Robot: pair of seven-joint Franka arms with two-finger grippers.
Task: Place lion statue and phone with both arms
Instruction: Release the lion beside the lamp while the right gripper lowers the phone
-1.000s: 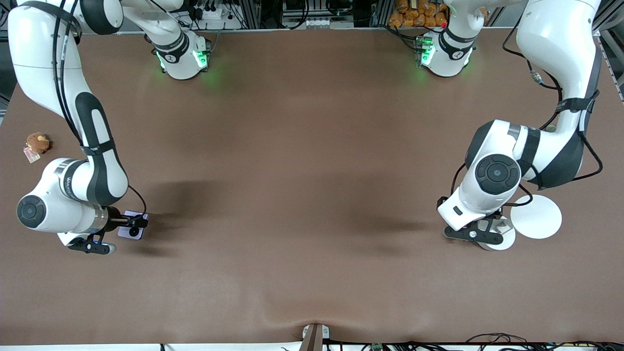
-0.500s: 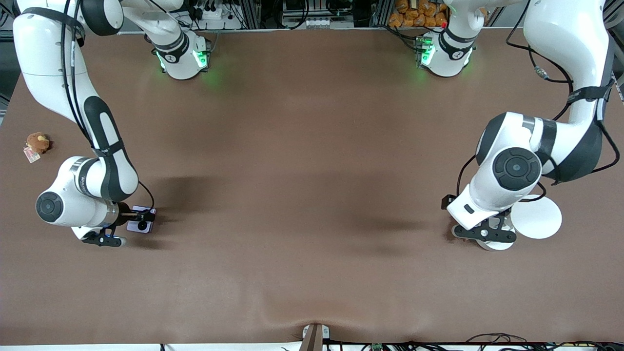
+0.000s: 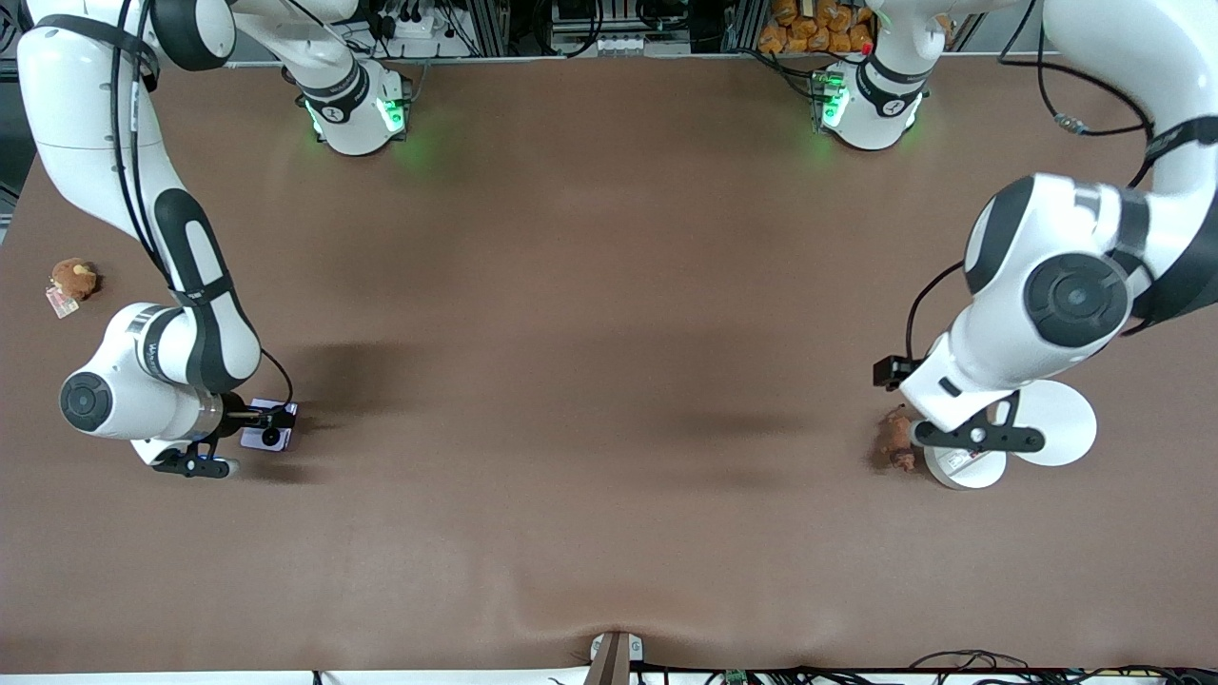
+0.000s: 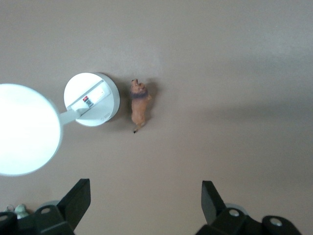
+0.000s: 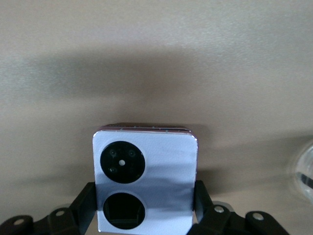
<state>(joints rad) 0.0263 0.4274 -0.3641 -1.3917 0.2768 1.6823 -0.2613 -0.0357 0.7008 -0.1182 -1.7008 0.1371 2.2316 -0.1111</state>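
Observation:
The lion statue (image 3: 896,440) lies on the brown table beside a round white stand (image 3: 966,466), toward the left arm's end. It also shows in the left wrist view (image 4: 139,103). My left gripper (image 4: 144,203) is open and empty, up in the air over the bare table beside the lion. In the front view its fingers are mostly hidden under the hand (image 3: 937,395). My right gripper (image 3: 259,420) is shut on the lavender phone (image 3: 269,434) and holds it low over the table. In the right wrist view the phone (image 5: 144,166) sits between the fingertips (image 5: 199,198), camera circles up.
A large white disc (image 3: 1047,423) lies next to the stand, also in the left wrist view (image 4: 24,128). A round brown plush with a tag (image 3: 74,278) sits near the table edge at the right arm's end.
My left arm has risen and drawn back from over the stand, and the lion now shows on the table. My right gripper shifted slightly with the phone.

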